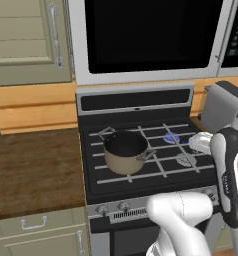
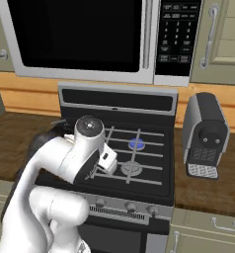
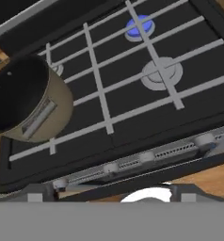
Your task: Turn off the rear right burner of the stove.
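The stove (image 1: 141, 186) is a black gas range with grey grate bars. Its rear right burner (image 1: 172, 138) (image 2: 136, 144) (image 3: 140, 26) carries a blue flame ring. A row of round knobs (image 3: 147, 156) runs along the silver front strip, the rightmost knob (image 3: 204, 140) at its end. My gripper (image 3: 111, 195) hangs above the stove's front edge and looks down on the knobs. Its fingertips stand wide apart, open and empty, touching nothing. In the right base view my hand (image 2: 107, 161) hovers over the left-middle of the cooktop.
A tan pot (image 1: 125, 151) (image 3: 27, 96) with a dark inside sits on the left burners. The pale front right burner disc (image 3: 162, 73) shows no flame. A coffee machine (image 2: 204, 133) stands on the counter right of the stove. A microwave (image 1: 151, 35) hangs above.
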